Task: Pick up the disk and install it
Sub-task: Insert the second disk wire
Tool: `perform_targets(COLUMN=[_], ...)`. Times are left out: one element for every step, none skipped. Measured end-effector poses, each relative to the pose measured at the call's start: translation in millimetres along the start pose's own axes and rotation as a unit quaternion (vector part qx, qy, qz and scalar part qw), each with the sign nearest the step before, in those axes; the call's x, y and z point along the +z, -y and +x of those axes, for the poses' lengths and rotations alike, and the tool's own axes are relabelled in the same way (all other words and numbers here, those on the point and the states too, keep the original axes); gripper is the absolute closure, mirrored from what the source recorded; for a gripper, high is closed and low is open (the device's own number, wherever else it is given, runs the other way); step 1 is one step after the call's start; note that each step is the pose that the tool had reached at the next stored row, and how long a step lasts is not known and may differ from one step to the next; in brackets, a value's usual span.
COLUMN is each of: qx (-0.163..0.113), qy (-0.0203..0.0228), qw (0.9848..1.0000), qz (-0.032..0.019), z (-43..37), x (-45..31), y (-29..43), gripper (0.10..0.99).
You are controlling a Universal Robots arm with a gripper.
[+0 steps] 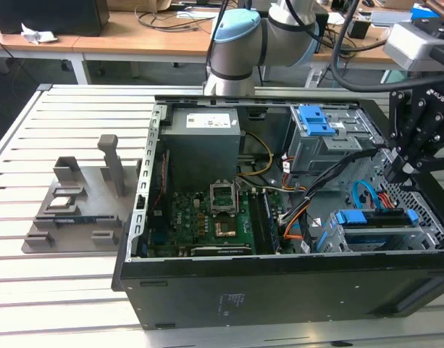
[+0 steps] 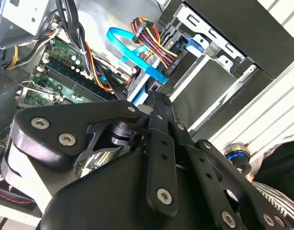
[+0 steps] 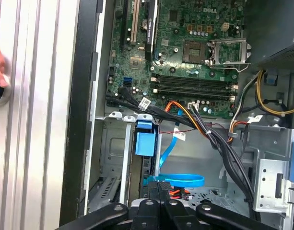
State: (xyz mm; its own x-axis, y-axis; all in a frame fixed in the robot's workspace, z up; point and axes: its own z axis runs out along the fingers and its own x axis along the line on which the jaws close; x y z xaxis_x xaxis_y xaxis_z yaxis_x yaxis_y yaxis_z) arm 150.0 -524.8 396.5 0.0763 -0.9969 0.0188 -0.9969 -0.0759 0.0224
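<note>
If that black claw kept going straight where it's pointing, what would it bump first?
Probably the blue flat cable looped just ahead of the gripper in the first wrist view, with the disk beyond it; depth is unclear.

We see the pincer [image 2: 158, 103] in matt black metal with bright screw heads. The computer case [image 1: 279, 290] looks like smooth dark sheet metal, its drive cage [image 3: 113, 158] bare grey steel. The disk [image 1: 374, 218] shows glossy blue plastic edging. The surface [image 1: 55, 290] is ribbed pale aluminium.
</note>
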Motion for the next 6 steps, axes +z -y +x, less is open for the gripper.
perform_targets(qx=[0.000, 0.000, 0.000, 0.000, 0.000, 0.000], qy=[-0.0001, -0.0001, -0.0002, -0.0001, -0.0001, -0.0001], qw=[1.0000, 1.0000, 1.0000, 1.0000, 1.0000, 1.0000], qz=[0.0000, 0.0000, 0.0000, 0.0000, 0.0000, 0.0000], z=[-0.1, 0.0, 0.0, 0.0, 0.0, 0.0], x=[-0.1, -0.2, -0.2, -0.2, -0.2, -0.2], y=[0.0, 0.0, 0.0, 0.0, 0.0, 0.0], gripper=[0.980, 0.980, 0.980, 0.980, 0.980, 0.980])
